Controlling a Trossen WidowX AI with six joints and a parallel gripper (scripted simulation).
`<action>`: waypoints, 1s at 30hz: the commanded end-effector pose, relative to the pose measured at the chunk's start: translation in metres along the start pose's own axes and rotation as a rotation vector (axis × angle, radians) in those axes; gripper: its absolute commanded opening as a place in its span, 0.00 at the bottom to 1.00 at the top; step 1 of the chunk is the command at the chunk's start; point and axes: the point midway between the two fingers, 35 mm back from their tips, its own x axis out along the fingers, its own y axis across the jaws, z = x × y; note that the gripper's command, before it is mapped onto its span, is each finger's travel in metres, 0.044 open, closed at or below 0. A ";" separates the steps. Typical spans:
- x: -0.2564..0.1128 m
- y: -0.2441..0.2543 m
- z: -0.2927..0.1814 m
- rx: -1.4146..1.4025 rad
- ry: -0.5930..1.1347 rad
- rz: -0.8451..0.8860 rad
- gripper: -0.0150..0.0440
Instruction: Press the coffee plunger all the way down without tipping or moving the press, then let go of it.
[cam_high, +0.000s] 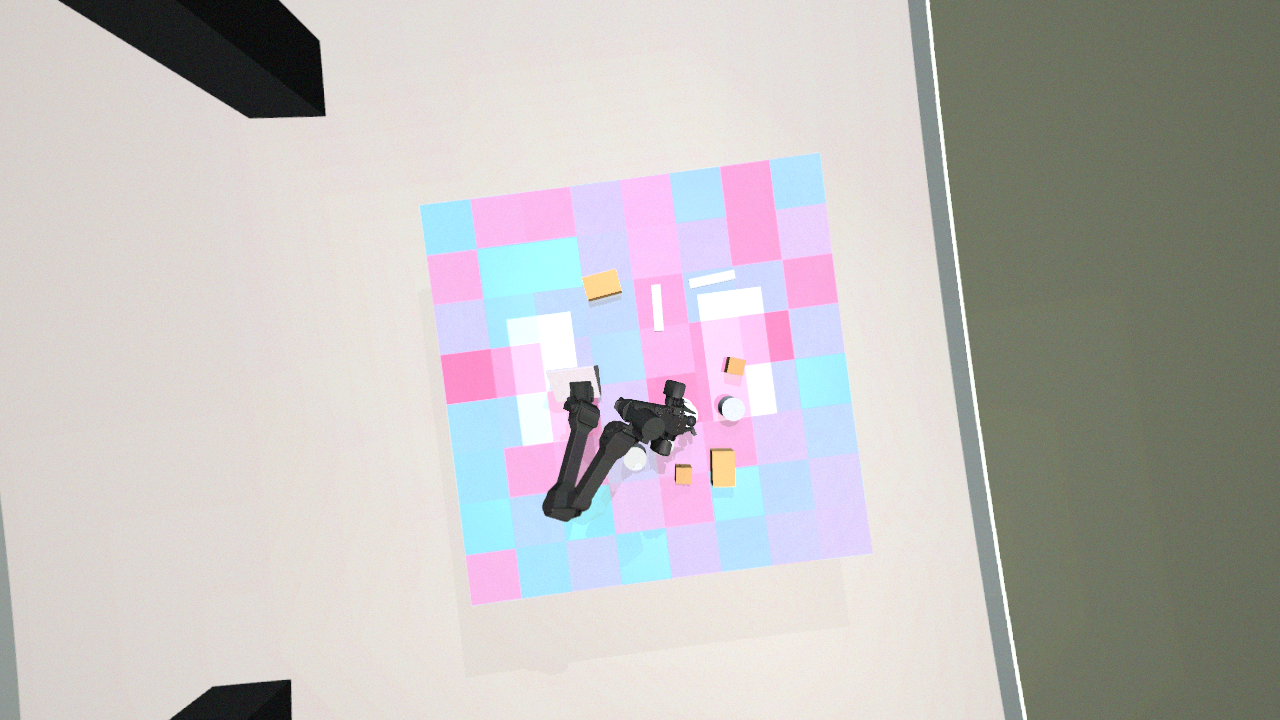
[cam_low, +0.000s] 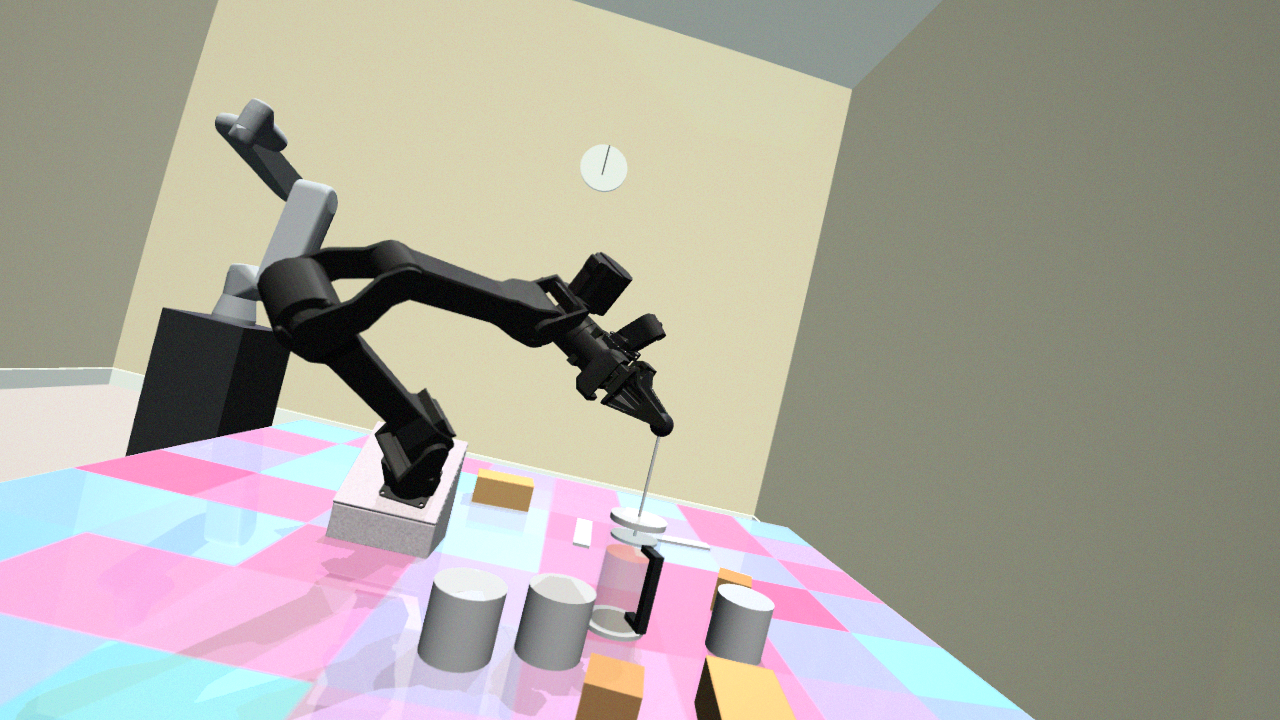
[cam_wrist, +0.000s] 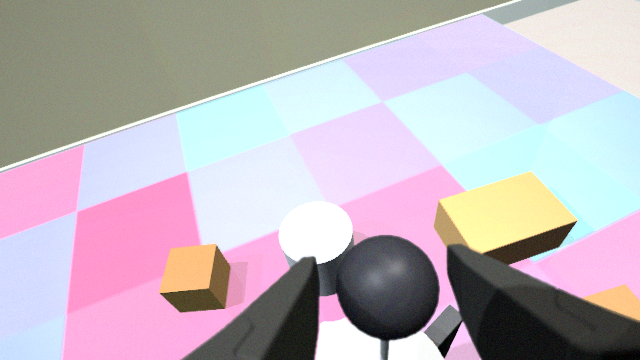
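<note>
The coffee press (cam_low: 623, 577) stands upright, its black handle (cam_low: 652, 586) (cam_wrist: 444, 327) on the right side. Its white lid (cam_low: 638, 519) (cam_wrist: 345, 342) is under a thin rod (cam_low: 650, 474) that stands tall, with the black ball knob (cam_low: 661, 426) (cam_wrist: 387, 290) at the top: the plunger is up. My gripper (cam_low: 659, 419) (cam_wrist: 381, 264) is at knob height, tilted down towards it. Its fingers stand partly open, one on each side of the knob, with a narrow gap showing on both sides in the wrist view. In the overhead view the arm mostly hides the press.
Two grey cylinders (cam_low: 460, 622) (cam_low: 553, 625) stand left of the press and another (cam_low: 739, 626) (cam_high: 731, 408) (cam_wrist: 316, 232) to its right. Orange blocks (cam_high: 734, 365) (cam_high: 683, 474) (cam_high: 723, 467) lie around it. Another block (cam_high: 602, 283) and white strips (cam_high: 657, 307) (cam_high: 712, 279) lie farther off.
</note>
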 end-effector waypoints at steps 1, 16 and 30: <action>0.000 -0.001 0.000 0.000 -0.002 0.003 0.46; 0.004 0.001 -0.005 0.001 0.002 0.005 0.46; 0.018 0.005 -0.023 0.004 0.010 0.010 0.46</action>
